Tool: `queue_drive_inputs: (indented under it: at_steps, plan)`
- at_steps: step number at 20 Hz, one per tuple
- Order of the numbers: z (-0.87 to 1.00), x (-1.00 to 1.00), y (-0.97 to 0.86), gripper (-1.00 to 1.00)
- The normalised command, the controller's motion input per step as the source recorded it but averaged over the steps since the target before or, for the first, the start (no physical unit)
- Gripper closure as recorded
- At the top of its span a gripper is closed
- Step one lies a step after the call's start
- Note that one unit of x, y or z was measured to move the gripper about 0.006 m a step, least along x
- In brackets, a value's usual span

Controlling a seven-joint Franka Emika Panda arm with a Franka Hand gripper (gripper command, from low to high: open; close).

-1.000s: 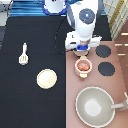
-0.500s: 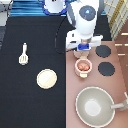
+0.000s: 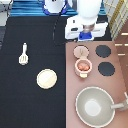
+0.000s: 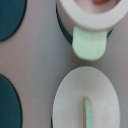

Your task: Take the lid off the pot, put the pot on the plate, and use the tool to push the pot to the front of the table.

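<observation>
Nothing on the black table [image 3: 30, 95] has shifted. Cream plate [image 3: 46, 78] lies alone; uncovered pot [image 3: 83, 66], reddish inside, sits on the stove beside its lid [image 3: 81, 51]. Gripper [image 3: 86, 36] hovers above; finger state unclear.

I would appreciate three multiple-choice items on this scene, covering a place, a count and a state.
1. The flat round cream plate lies on:
A. the black tabletop
B. the pinkish-brown stove panel
C. the large grey pan

2. Uncovered black burners:
A. none
B. two
C. five

3. The small pinkish-tan pot is:
A. covered
B. overturned
C. uncovered

Answers: 1 A, black surface surrounds the plate. 2 B, two discs show. 3 C, its reddish contents show, and the pale pink lid lies beside it, just below the claw in the exterior view.
</observation>
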Motion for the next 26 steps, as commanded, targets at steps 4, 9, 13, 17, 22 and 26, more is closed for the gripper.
queue_drive_inputs:
  at_steps: [4,9,13,17,22,26]
  plan:
    - [0.51,0.62,-0.19,-1.00]
    - [0.50,0.73,-0.17,-1.00]
    - [0.42,0.78,-0.17,-1.00]
    - [0.08,0.89,-0.20,-1.00]
    - [-0.29,0.95,-0.13,-1.00]
    - [-0.50,0.85,-0.04,-1.00]
